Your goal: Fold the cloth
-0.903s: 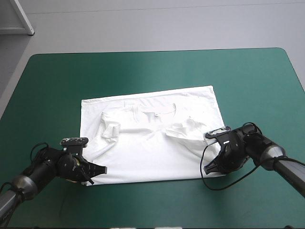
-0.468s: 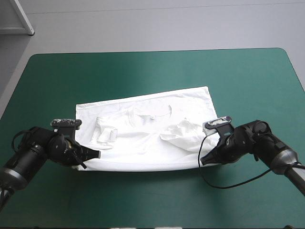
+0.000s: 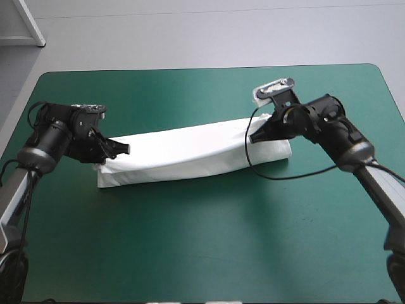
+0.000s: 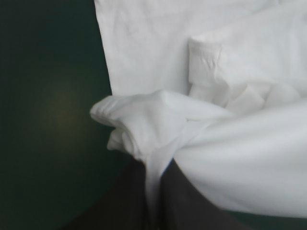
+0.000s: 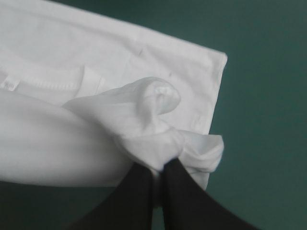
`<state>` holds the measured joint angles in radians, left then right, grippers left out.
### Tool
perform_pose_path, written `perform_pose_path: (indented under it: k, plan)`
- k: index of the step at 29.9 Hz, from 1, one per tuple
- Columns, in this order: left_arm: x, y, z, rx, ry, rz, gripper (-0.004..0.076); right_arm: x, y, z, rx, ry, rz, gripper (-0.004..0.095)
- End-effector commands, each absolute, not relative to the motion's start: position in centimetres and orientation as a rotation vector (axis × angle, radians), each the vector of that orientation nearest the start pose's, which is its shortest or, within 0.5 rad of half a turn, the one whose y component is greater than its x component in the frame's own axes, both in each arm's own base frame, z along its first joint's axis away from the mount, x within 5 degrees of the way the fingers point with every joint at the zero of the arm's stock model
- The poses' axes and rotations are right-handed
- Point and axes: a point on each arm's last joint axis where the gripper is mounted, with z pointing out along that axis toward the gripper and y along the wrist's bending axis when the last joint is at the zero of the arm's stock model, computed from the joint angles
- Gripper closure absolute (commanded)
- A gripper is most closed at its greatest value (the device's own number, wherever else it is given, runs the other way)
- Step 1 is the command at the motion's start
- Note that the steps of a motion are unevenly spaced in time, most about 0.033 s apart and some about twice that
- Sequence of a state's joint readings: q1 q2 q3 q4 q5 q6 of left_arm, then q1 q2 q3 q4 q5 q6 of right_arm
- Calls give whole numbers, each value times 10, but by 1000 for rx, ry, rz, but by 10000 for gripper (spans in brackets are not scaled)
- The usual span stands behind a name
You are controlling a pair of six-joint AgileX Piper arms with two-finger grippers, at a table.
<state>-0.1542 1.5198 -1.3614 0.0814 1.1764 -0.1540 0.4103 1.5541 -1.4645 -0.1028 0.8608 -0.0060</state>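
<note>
— On the table [image 3: 202, 253], mid to far half, the T-shirt [image 3: 190, 154] is lying as a long white band, doubled over. It's running from near the table's L edge toward its R edge, the R end angling slightly toward the table's far edge.

— And the grippers?

— The left gripper [image 3: 123, 149] is sitting at the band's end nearer the table's L edge. The right gripper [image 3: 253, 138] is at the end nearer the table's R edge. Both arms are reaching in high over the table, one from each side.

— Gripping or let go?

— Gripping, both. In the L wrist view the left gripper [image 4: 154, 167] is clenching a bunched wad of T-shirt [image 4: 249, 158]. Its black fingers [image 4: 129, 201] are all but meeting, w/ a thin fold pinched between them. The right gripper [image 5: 159, 167] is doing the same, cloth twisting into a knot-like lump just ahead of its fingers [image 5: 134, 196].

— Is the band lying flat?

— Not fully. The top layer is arching loose over a bottom layer that's resting flat on the table. In the L wrist view a sleeve [image 4: 206, 62] is showing on that flat layer, ahead of the gripper, w/ teal-green table [image 4: 48, 120] beside it. In the R wrist view the collar [image 5: 43, 81] w/ a small tag is peeking out on the flat layer. That layer's square corner is lying on bare table [image 5: 264, 120].

— Is the near edge touching the table?

— Looks so at the L end. Elsewhere can't tell.
</note>
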Motion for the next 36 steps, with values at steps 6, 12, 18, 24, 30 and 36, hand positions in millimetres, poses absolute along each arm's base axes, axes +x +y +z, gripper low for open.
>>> perform_pose_path:
  k: [6, 12, 18, 24, 30, 36]
  plan:
    - [353, -13, 338, -37, 2713, 19, 732, 393, 136, 363, -464, 2266, 9, 927]
    - [382, -8, 315, -36, 2666, 32, 732, 426, 143, 328, -469, 2300, 1, 926]
    - [399, -9, 303, -30, 2593, 25, 724, 436, 153, 307, -442, 2322, 95, 767]
    - [399, -9, 302, -25, 2597, 18, 450, 432, 152, 314, -436, 2320, 104, 234]
    - [396, -7, 321, -16, 2638, 51, 206, 410, 141, 368, -419, 2182, 81, 169]
    - [395, -19, 376, -29, 2555, -123, 270, 386, 100, 416, -312, 2121, 47, 171]
